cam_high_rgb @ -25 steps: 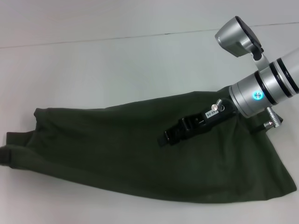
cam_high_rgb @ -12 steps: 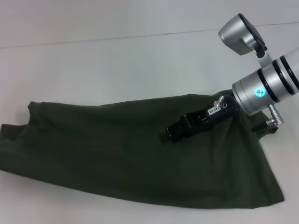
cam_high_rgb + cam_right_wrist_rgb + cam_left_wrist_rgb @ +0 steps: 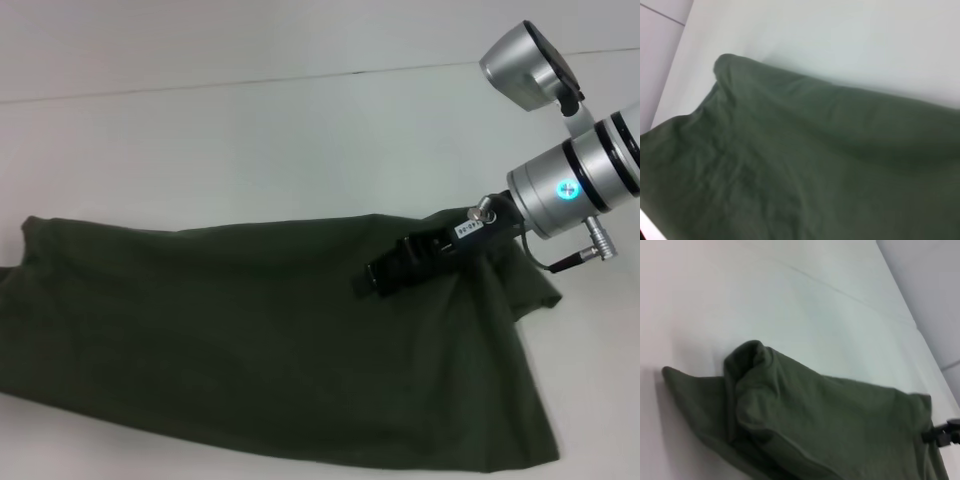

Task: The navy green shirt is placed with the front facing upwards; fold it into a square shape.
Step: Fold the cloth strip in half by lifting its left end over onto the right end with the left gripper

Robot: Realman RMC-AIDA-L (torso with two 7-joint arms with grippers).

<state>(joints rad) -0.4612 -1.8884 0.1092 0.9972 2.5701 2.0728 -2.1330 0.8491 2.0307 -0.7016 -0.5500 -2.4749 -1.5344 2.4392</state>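
Observation:
The navy green shirt (image 3: 250, 340) hangs stretched low across the white table, plain dark olive with no lettering showing. My right gripper (image 3: 372, 281) reaches in from the right and is part open on the cloth at the shirt's upper edge; folds run toward it. The shirt's left end runs out of the head view, and my left arm does not show there. In the left wrist view a bunched corner of the shirt (image 3: 752, 357) rises close to the camera, with the right gripper (image 3: 936, 436) far off at the other end. The right wrist view is mostly filled by the shirt (image 3: 790, 165).
The white table (image 3: 250, 150) stretches behind the shirt, with a thin seam line (image 3: 200, 86) across its far part. The right arm's silver wrist (image 3: 575, 190) and its cable (image 3: 590, 255) hang over the shirt's right end.
The shirt has slid to the left: its left end has left the head view and its lower right corner has pulled inward. My right gripper has shifted slightly right and up.

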